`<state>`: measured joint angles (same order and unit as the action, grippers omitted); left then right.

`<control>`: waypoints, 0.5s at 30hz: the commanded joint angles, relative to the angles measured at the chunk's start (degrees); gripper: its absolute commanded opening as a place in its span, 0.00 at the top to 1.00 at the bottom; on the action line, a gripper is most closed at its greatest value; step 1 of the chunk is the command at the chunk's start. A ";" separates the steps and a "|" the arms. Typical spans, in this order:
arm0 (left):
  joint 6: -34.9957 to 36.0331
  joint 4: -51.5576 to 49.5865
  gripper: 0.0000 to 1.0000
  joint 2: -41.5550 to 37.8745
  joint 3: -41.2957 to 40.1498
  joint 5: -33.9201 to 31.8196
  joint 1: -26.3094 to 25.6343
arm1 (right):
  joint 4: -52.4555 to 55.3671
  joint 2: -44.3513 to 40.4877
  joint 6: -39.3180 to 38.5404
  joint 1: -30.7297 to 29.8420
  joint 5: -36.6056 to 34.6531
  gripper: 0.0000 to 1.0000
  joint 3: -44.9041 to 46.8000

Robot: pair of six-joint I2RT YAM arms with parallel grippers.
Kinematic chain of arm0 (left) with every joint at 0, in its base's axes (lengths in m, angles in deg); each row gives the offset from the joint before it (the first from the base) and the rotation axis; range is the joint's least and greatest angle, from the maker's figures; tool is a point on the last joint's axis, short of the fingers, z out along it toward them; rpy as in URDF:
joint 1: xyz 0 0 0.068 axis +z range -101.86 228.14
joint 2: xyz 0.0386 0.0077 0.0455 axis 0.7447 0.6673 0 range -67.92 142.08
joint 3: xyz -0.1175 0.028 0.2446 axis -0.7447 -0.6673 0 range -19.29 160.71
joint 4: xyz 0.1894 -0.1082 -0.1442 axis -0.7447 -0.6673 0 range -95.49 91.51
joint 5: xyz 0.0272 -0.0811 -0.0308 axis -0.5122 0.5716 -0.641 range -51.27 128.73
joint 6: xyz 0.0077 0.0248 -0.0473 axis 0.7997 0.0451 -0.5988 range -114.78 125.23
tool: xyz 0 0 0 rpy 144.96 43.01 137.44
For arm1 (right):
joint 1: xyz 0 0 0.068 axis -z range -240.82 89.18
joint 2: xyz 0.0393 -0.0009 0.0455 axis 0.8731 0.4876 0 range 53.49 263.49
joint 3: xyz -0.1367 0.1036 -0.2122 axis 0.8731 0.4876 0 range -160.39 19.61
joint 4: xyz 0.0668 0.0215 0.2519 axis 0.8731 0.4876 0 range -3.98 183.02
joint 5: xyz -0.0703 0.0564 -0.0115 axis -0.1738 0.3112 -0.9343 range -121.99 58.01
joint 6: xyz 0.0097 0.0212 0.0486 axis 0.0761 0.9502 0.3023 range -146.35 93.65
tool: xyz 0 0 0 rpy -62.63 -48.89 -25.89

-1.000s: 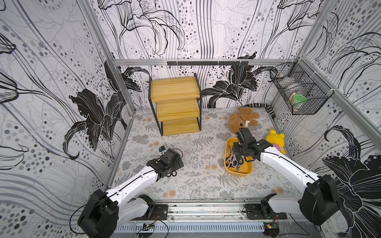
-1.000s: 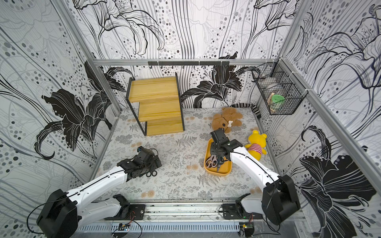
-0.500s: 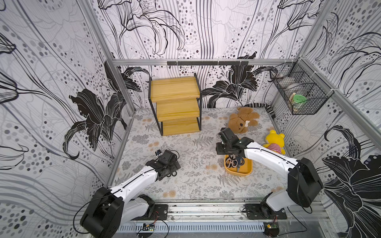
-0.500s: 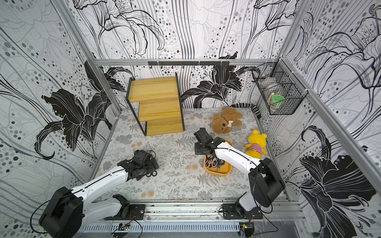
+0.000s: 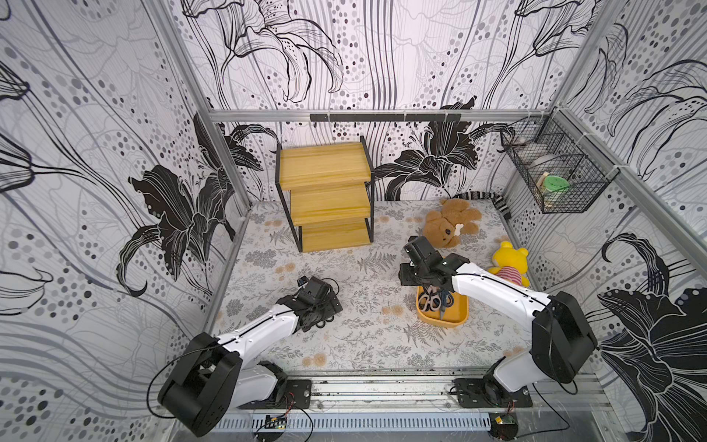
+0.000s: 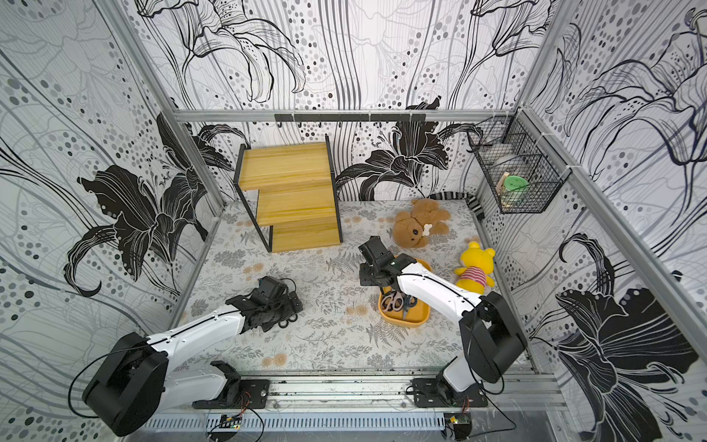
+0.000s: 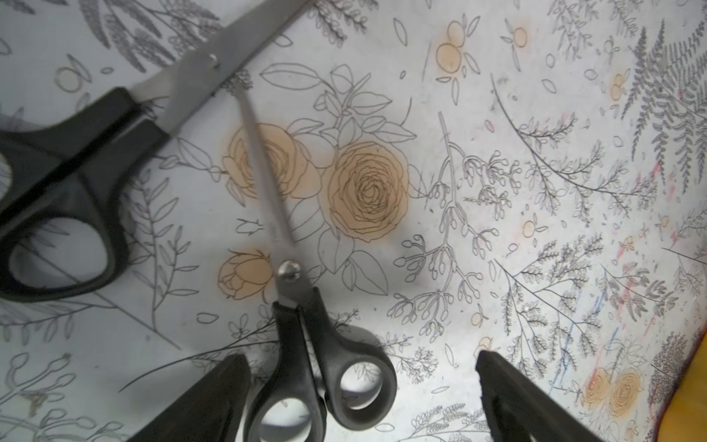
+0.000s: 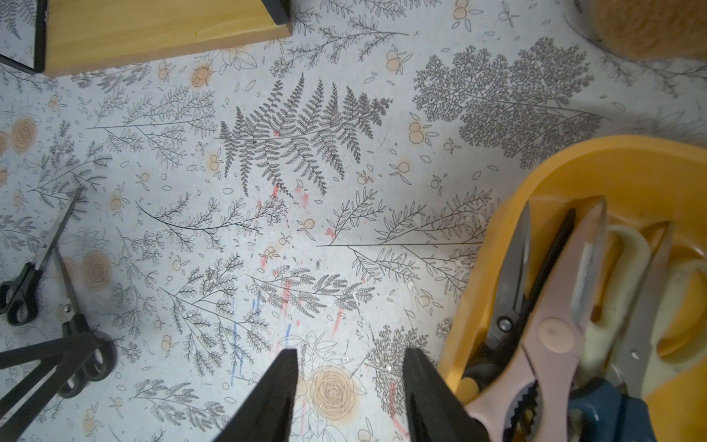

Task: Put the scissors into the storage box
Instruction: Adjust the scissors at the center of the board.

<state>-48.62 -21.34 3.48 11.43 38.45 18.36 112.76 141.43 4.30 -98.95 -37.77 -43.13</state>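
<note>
Spread, empty right gripper [image 8: 350, 356] has swung off the shallow yellow-orange plastic storage box [image 5: 443, 323] holding several scissors [image 5: 433, 301]; spread left gripper [image 7: 359, 356] brackets a black-handled pair [image 7: 306, 344] well apart from it, likely next.

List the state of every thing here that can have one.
storage box, upright on the mat, holding several pairs.
pink scissors, lying in the storage box.
small black scissors, blades shut, flat on the mat.
large black scissors, blades shut, flat on the mat.
left tool, open, straddling the small black scissors' handle.
right tool, open, empty, over the mat beside the storage box.
</note>
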 commanded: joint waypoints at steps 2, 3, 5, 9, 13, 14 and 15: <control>-1.97 4.51 0.03 2.42 1.10 2.37 -2.02 | 1.14 0.48 0.51 -0.02 -0.99 0.50 -1.71; -2.19 4.73 0.03 3.04 1.50 2.45 -2.28 | 1.20 0.63 0.44 -0.02 -0.92 0.50 -1.80; -2.23 4.13 0.03 4.21 3.08 2.07 -2.66 | 1.01 1.04 0.29 -0.02 0.06 0.53 -1.87; -1.92 1.78 0.03 3.44 5.31 -0.09 -2.65 | 0.03 2.67 -0.07 -0.81 3.07 0.60 -2.21; -1.79 -0.61 0.03 0.21 6.11 -2.95 -1.39 | -0.06 6.99 -1.12 -4.76 4.01 0.63 -5.47; -1.94 -1.04 0.03 -0.42 5.86 -3.19 -0.60 | 0.05 8.61 -1.30 -5.71 4.25 0.63 -6.60; -2.18 -1.31 0.03 -1.30 5.30 -3.08 1.00 | -0.04 10.49 -1.60 -6.79 4.59 0.63 -7.79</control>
<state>-50.22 -20.49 4.35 16.00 37.91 17.20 112.70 148.45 4.06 -103.08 -35.08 -48.12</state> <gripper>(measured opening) 0.974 0.368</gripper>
